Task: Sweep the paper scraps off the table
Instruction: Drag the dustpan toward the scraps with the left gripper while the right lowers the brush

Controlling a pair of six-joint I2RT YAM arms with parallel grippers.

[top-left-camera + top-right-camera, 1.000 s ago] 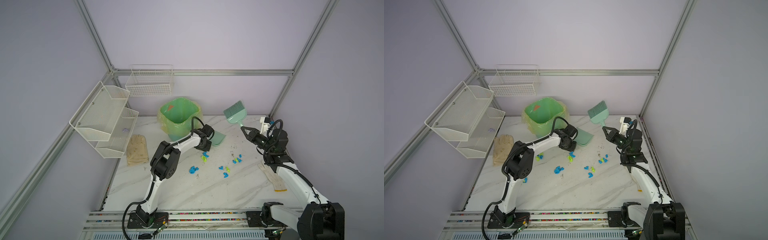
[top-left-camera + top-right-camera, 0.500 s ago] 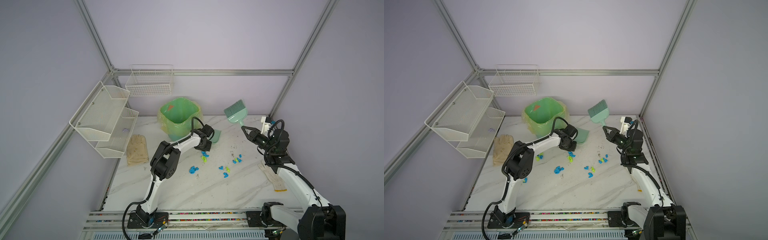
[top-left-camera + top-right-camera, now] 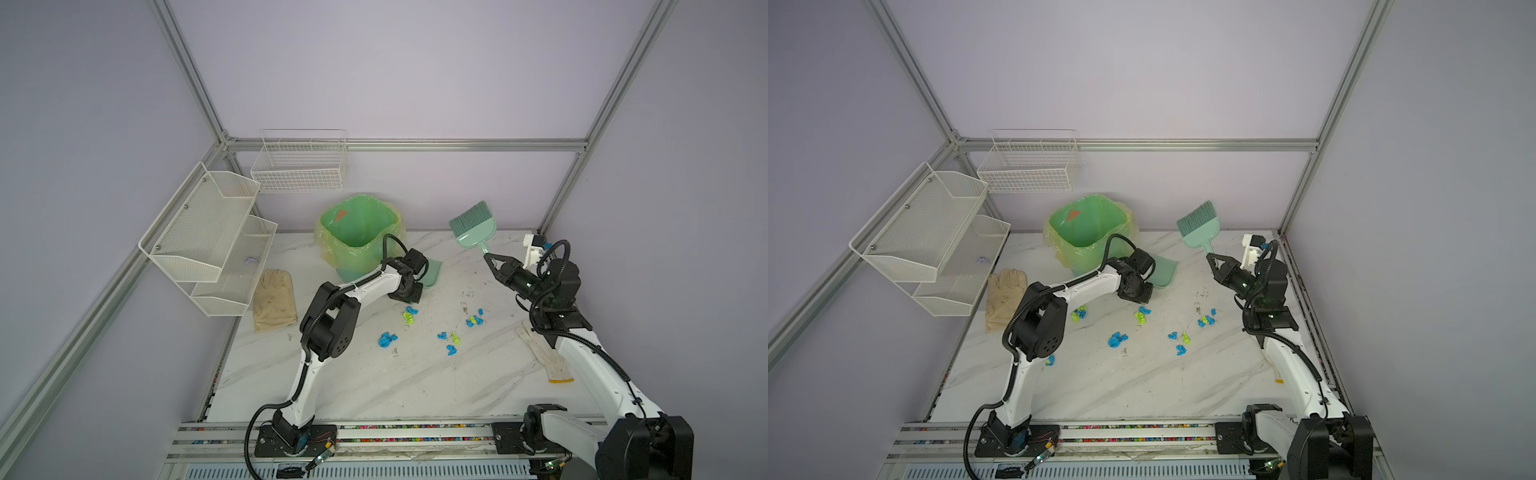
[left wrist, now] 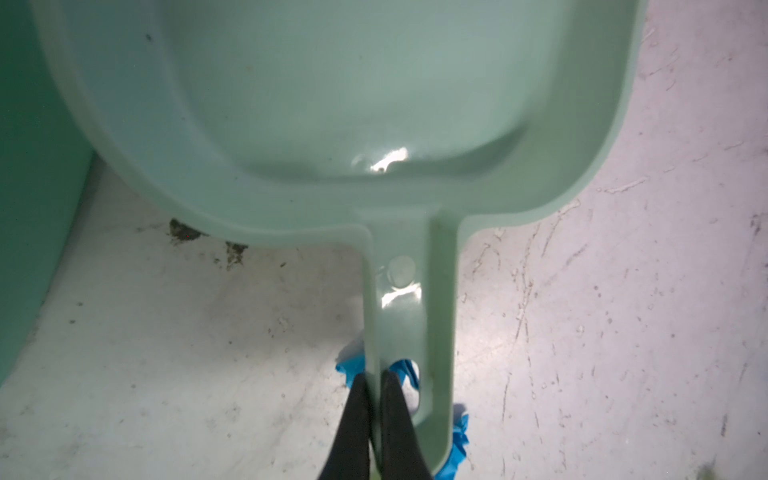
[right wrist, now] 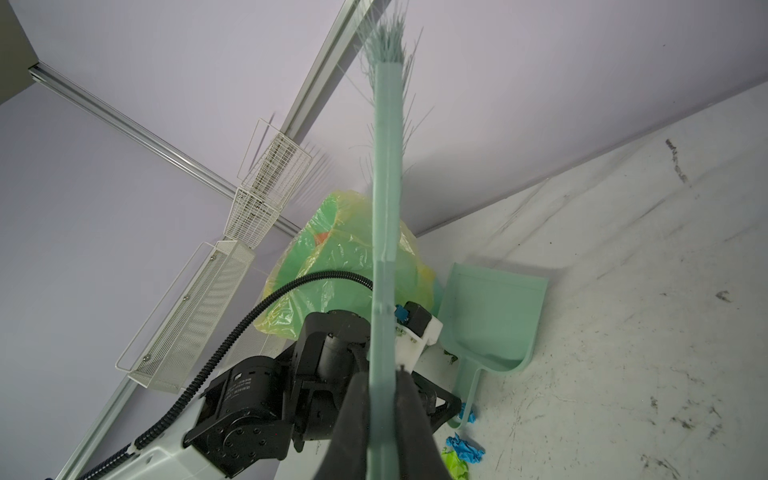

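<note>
Blue and lime-green paper scraps (image 3: 387,340) (image 3: 1183,338) lie scattered over the middle of the white marbled table (image 3: 374,386). Some sit right by the dustpan handle (image 4: 457,440) (image 5: 463,449). A mint-green dustpan (image 3: 432,270) (image 3: 1165,272) (image 4: 332,104) rests on the table beside the bin. My left gripper (image 4: 374,376) (image 3: 409,291) is shut on one rim of its handle. My right gripper (image 3: 490,259) (image 5: 381,374) is shut on the handle of a mint-green brush (image 3: 473,226) (image 3: 1198,228) (image 5: 386,208), held up in the air with its bristles pointing at the back wall.
A bin with a green liner (image 3: 357,232) stands at the back, touching the dustpan. A beige glove (image 3: 274,299) lies at the left, a white knitted glove (image 3: 544,357) under the right arm. Wire shelves (image 3: 208,237) and a basket (image 3: 299,166) hang on the walls. A rail (image 3: 374,432) runs along the front.
My left gripper has closed the last bit onto the dustpan handle. The right arm and the brush have barely moved.
</note>
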